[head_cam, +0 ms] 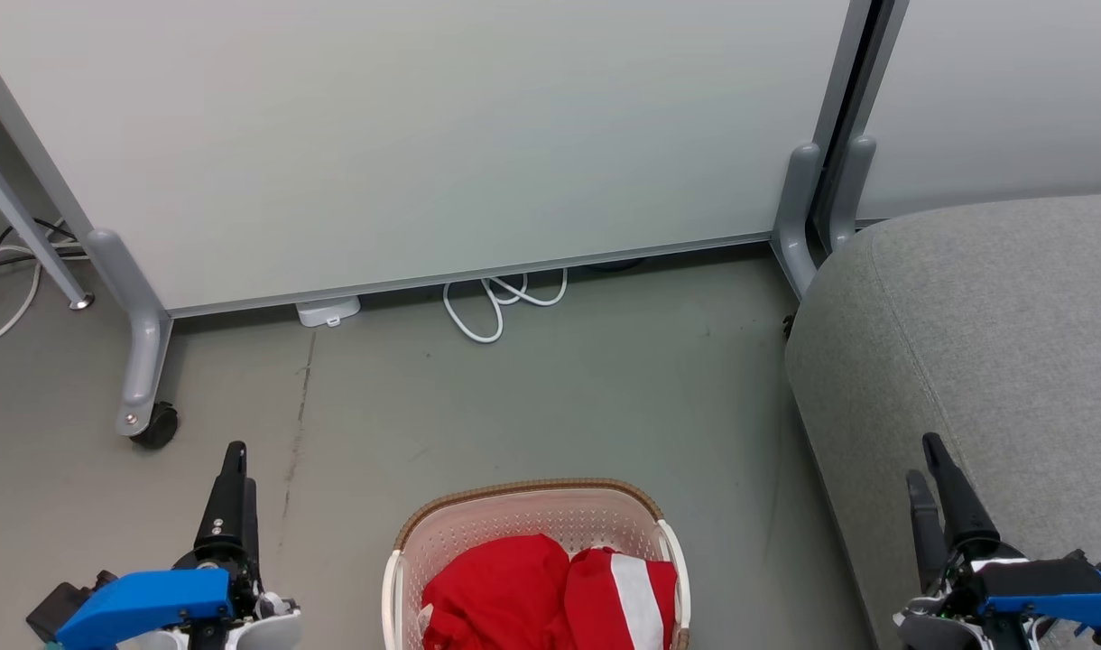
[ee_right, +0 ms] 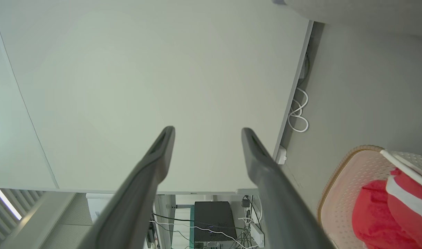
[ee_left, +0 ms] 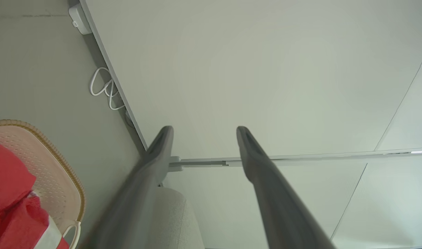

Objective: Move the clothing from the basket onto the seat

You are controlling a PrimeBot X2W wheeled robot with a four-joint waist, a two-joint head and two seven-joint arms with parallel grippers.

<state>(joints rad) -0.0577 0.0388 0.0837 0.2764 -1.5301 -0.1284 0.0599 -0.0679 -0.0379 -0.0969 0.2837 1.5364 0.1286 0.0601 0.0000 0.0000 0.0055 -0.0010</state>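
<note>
- You are holding the left gripper (head_cam: 235, 456) with its fingers spread wide and nothing between them. It is hovering over the floor (head_cam: 559, 397), left of the basket (head_cam: 523, 490).
- Your right gripper (head_cam: 924, 462) is likewise standing open and empty, hanging over the near edge of the seat (head_cam: 993, 334).
- The clothing is lying bunched in the basket, with the plain red garment (head_cam: 496, 587) touching the striped garment (head_cam: 627, 587) on its right. Nothing is resting on the seat yet.
- Risk: the two pieces are pressing together, so a pinch near their seam is likely dragging both up at once.
- Risk: a low reach is likely catching a fingertip on the perforated wall or the rim, tipping or sliding the light basket.
- Risk: a shallow pinch on soft cloth is likely slipping mid-carry and dropping it on the floor between basket and seat.
- Room: bare floor is lying open ahead of the basket, up to the partition panel (head_cam: 424, 144).
- Edges: the seat's rounded corner is sitting near the basket's right side, and the caster (head_cam: 158, 426) and white cable (head_cam: 496, 302) are lying well apart from your path.
</note>
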